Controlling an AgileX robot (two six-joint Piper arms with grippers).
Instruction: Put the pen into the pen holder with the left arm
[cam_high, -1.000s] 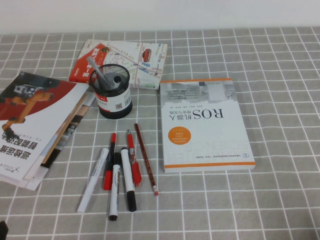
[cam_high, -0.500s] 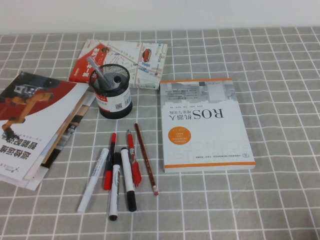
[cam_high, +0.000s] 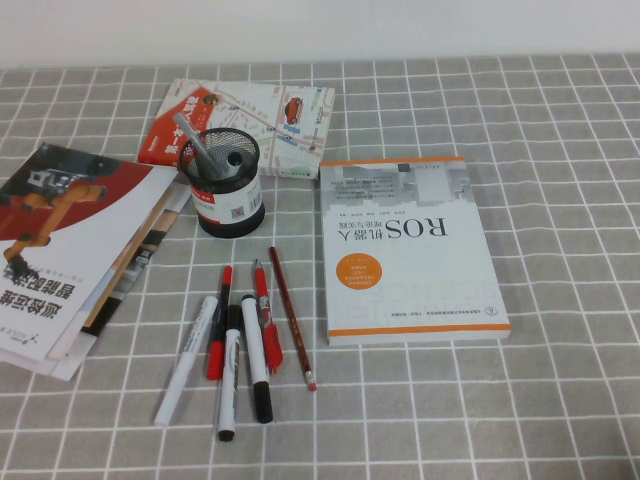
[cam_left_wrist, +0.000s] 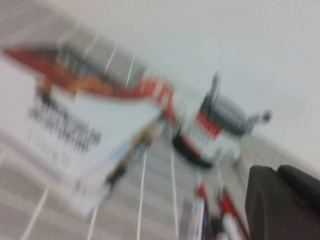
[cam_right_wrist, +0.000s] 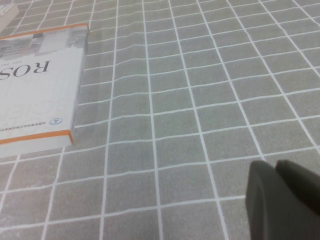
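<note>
Untouched: long slim white pen (cam_high: 186, 361) lying at six o'clock of round black wire-mesh pen holder (cam_high: 225, 184); left gripper (cam_left_wrist: 282, 202) and right gripper (cam_right_wrist: 280, 200) off-table, pincer openings indeterminable.

It looks like an office or study desk. A grey cloth with white squares (cam_high: 560, 110) covers the table. On it lie a white and orange book (cam_high: 410, 250), red and white magazines (cam_high: 70, 250), and a round black wire-mesh pen cup (cam_high: 222, 182).
</note>
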